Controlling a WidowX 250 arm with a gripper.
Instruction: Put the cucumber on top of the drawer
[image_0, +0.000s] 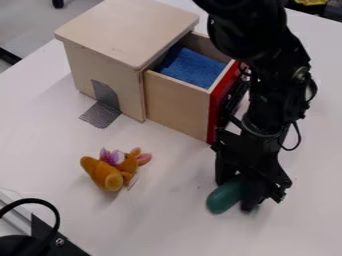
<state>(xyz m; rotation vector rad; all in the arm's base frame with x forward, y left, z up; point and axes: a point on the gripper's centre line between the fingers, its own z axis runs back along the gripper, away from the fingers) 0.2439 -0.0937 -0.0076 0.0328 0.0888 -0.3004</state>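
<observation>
I can't tell whether my pincer (243, 193) is clenched on the green cucumber (223, 197) or merely against it, low over the worktop (167, 220); a one-ended hold could let it twist, then roll off the wooden cabinet's flat top (127, 30). Too shallow a lift could snag the pulled-out drawer's red front (217, 112), so I'd rise first, using the room toward the plush toy (105, 174).
</observation>
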